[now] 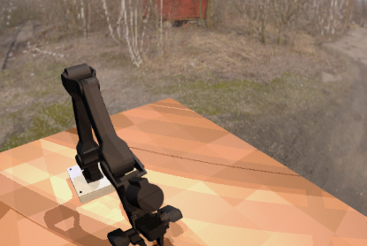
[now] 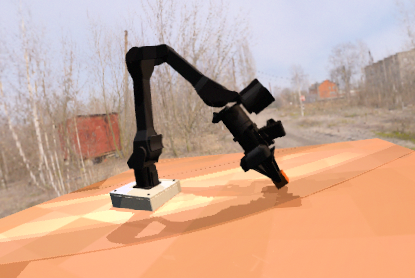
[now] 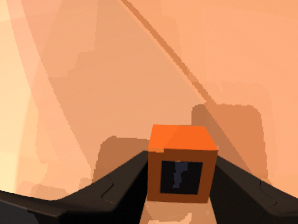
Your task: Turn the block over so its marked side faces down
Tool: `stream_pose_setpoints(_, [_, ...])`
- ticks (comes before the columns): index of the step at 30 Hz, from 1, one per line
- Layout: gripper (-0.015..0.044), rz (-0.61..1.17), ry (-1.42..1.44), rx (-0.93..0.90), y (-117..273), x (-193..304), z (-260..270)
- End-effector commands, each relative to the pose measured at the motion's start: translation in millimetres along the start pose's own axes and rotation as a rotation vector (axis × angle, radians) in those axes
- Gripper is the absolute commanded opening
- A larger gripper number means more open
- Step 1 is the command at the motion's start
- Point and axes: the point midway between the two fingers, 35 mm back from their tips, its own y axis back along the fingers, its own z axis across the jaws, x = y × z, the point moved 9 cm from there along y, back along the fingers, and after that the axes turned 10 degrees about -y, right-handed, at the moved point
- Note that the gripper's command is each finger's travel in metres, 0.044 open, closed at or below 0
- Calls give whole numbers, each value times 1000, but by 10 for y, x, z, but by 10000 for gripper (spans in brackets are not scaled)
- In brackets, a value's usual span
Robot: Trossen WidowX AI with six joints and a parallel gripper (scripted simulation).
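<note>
The orange block is held between the fingers of my gripper, which is shut on it. In the wrist view its marked side, a dark square in an orange border, faces the camera, back toward the gripper's body. In the exterior view the gripper slants down and away from the arm's base, and the block is tilted with it, seemingly a little above the table. In the top view the fingertips are at the bottom edge and the block cannot be made out.
The arm's white base plate stands on the table behind the gripper. The arm and gripper cast shadows on the table top. The table's far edges show in the top and exterior views, with open ground beyond.
</note>
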Motion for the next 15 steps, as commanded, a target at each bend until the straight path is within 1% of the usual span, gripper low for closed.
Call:
stream_pose_setpoints(1, [0, -35, -3, -2, -58, 53, -10])
stream_pose_setpoints(15, [0, -240, 1, -38, -336, 276, -40])
